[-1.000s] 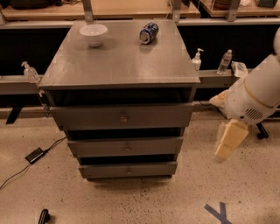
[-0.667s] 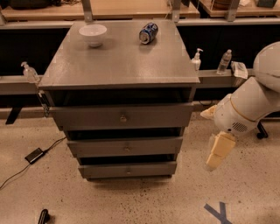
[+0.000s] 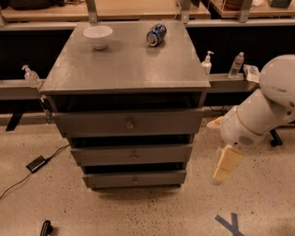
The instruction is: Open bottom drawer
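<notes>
Robot test lab or workshop space, not a home. Speckled hard floor with a blue tape cross marked on it. A lone grey three-drawer cabinet stands out on the floor as a test prop, with a white bowl and a blue can near its back edge. A wood-topped counter with metal uprights runs behind it. A grey ledge holds a pump sanitizer bottle and a water bottle; another sanitizer bottle sits left. A loose power brick and cable lie on the floor. The white robot arm's tool hangs right of the cabinet, low, apart from it.
</notes>
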